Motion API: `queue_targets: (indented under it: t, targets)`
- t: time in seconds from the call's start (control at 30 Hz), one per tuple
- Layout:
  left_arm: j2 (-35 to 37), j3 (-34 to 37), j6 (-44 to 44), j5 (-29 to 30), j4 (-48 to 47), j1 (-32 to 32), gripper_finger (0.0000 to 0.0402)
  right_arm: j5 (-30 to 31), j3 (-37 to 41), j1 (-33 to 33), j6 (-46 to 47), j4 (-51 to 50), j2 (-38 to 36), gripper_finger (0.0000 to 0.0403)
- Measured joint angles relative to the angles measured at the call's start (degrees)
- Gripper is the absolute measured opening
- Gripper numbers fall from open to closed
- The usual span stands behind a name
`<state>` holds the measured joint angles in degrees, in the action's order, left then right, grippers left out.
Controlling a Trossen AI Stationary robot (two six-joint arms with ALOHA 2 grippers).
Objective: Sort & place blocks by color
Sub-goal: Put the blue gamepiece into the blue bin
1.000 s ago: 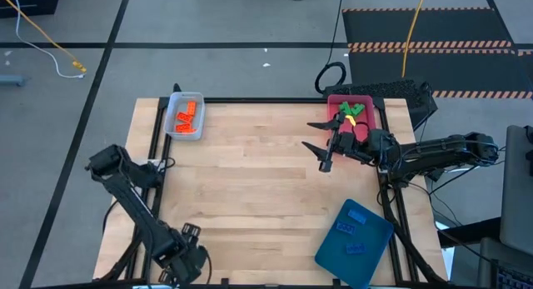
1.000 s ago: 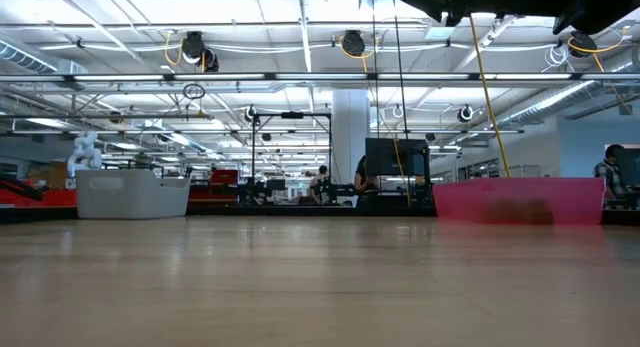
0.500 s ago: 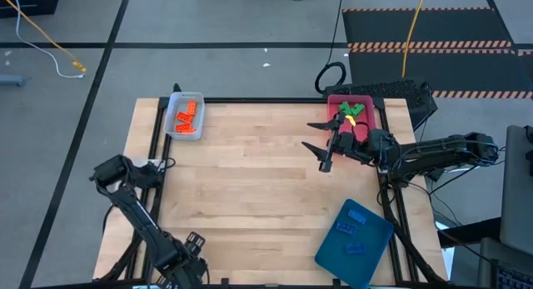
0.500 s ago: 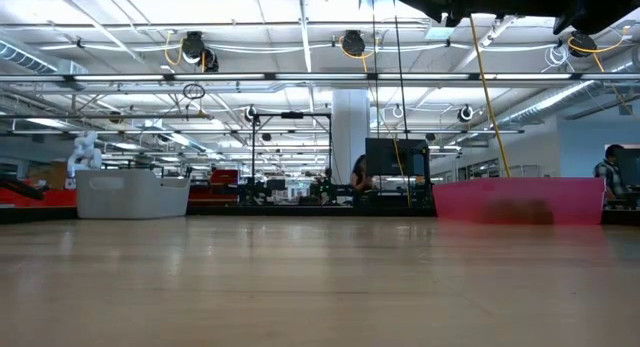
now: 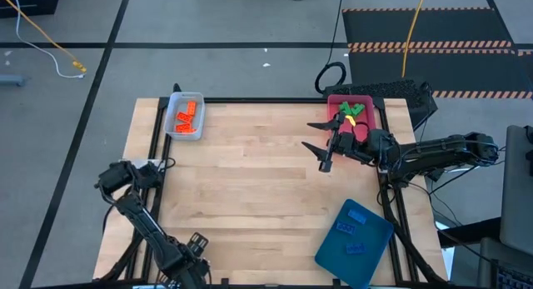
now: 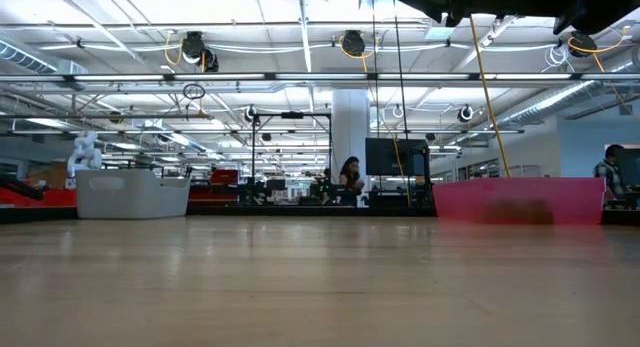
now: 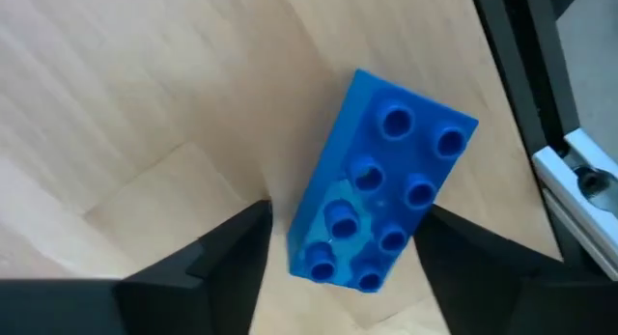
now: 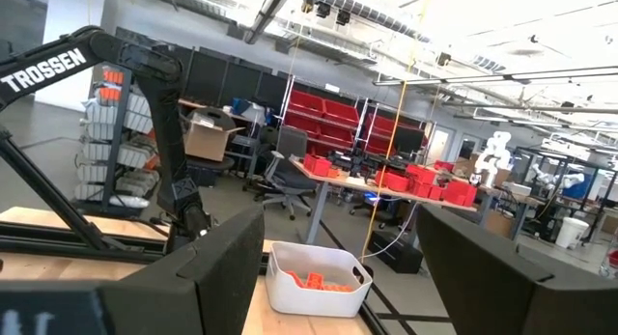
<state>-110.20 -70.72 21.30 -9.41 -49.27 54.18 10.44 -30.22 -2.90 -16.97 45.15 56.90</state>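
Note:
A blue studded block [image 7: 386, 190] lies flat on the wood, studs up, by the table's near-left corner. My left gripper [image 7: 345, 224] is open and points down, with one finger on either side of the block's end. In the high view the left gripper [image 5: 194, 243] hides that block. My right gripper [image 5: 310, 136] hangs wide open above the table, beside the pink tray [image 5: 367, 106]. The pink tray holds green blocks [image 5: 351, 111]. Orange blocks [image 5: 186, 116] lie in the pale tray [image 5: 172, 121], and blue blocks [image 5: 348, 229] lie on the dark-teal tray [image 5: 371, 247]. My left gripper comes at the blue block from above, and its fingers [image 7: 232, 253] flank the block's end [image 7: 333, 263] across its width. I cannot tell whether they touch it. The block rests flat on the table.
The table's metal frame edge [image 7: 570, 171] runs close beside the blue block. A tiny yellow piece [image 5: 351, 120] lies in the pink tray. The middle of the tabletop [image 5: 250, 181] is bare wood. Beyond the table's far edge lies a workshop room with people [image 6: 351, 175] far off.
My left arm's elbow has swung toward the table's near edge, while its gripper has stayed over the near-left corner. My right arm has kept still.

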Motion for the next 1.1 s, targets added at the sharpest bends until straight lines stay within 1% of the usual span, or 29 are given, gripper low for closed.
queue_targets:
  t: [0.07, 0.2, 0.23, 0.47, 0.53, 0.6, 0.7, 0.8, 0.93, 1.0, 1.1]
  targets:
    - [0.2, 0.0, 0.0, 0.5, -0.4, -0.6, 0.0228, 0.0, 0.0, 0.0, 0.0, 0.0, 0.0, 0.0264]
    - [0.3, 0.0, 0.0, 1.1, -0.8, -2.9, 0.0148, 0.0, 0.0, 0.0, 0.0, 0.0, 0.0, 0.0264]
    - [0.4, 0.0, 0.1, 1.1, -0.8, -3.5, 0.0134, 0.0, 0.0, 0.0, 0.0, 0.1, 0.0, 0.0264]
    - [0.4, -0.3, 1.0, 1.1, -1.0, -10.1, 0.0135, 0.0, 0.0, 0.0, 0.0, 0.2, 0.0, 0.0264]
    - [0.3, -1.3, 2.5, 1.2, -2.1, -12.9, 0.0135, 0.0, 0.0, 0.0, 0.0, 0.2, 0.0, 0.0264]
    - [0.3, -3.1, 4.3, 2.7, -5.0, -15.8, 0.0135, 0.0, 0.0, 0.0, 0.0, -0.2, -0.4, 0.0264]
    - [0.3, -6.3, 3.5, 7.2, -9.7, -20.1, 0.0135, 0.0, 0.0, 0.5, 0.1, -2.3, -1.8, 0.0264]
    - [2.2, -8.6, 0.9, 15.6, -11.2, -24.0, 0.0135, 0.0, 0.0, 1.6, -0.2, -5.8, -4.0, 0.0264]
    - [7.6, -9.2, -1.4, 25.8, -7.3, -29.8, 0.0135, 0.5, 0.0, 3.1, -0.3, -11.2, -8.0, 0.0264]
    - [11.1, -9.2, -3.5, 30.1, -2.7, -32.5, 0.0135, 3.0, 0.0, 3.9, -0.3, -12.0, -10.0, 0.0265]
    - [16.0, -9.2, -7.9, 32.0, 6.6, -36.1, 0.0135, 4.6, 0.0, 5.0, -0.3, -11.2, -12.3, 0.0268]
